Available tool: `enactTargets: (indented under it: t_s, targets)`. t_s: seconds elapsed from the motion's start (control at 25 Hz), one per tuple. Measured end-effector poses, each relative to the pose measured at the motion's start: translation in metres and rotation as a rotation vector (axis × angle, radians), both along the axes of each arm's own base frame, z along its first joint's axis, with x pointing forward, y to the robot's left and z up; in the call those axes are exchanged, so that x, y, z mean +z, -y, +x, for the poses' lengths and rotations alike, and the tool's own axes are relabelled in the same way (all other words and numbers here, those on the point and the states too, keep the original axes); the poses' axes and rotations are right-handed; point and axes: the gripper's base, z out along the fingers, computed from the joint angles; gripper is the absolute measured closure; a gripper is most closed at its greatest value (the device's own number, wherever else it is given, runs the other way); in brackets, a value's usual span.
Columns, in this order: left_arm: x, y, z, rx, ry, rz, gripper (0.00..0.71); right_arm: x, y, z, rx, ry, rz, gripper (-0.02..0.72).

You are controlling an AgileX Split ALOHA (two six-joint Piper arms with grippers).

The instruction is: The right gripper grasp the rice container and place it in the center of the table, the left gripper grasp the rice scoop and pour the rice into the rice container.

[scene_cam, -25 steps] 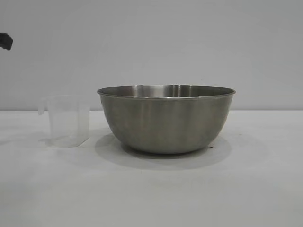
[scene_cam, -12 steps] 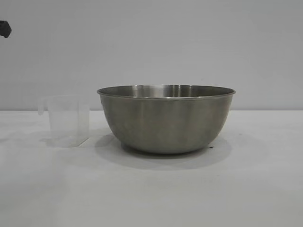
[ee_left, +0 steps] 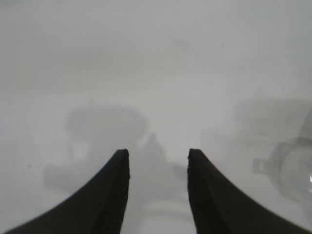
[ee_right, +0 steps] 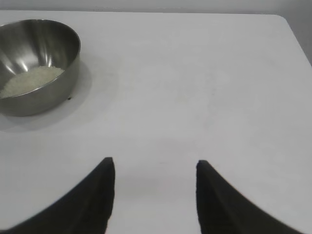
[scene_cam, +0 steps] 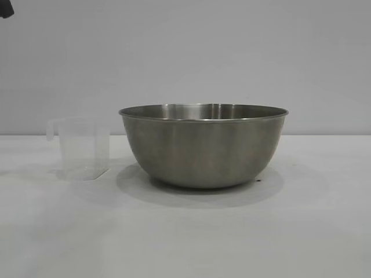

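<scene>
rice container: brushed grey steel, brighter sheen along rim
rice: pale off-white
rice scoop: translucent, milky clear
table: plain matte white
wall: flat light grey
left gripper: black, ridged inner faces
right gripper: black

On the desk only two things stand in the way: the steel bowl at the middle and the clear cup just beside it, a narrow gap between them. The desk in front of both and right of the bowl lies open.
</scene>
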Motion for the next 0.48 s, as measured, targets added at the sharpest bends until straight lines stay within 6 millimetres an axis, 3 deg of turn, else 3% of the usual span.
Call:
enactTargets:
  t_s: [0.48]
  targets:
    - [0.012,0.001,-0.017,-0.055,-0.258,0.015,0.469,0.0,0.0,0.0,0.0,0.0,0.0,0.325]
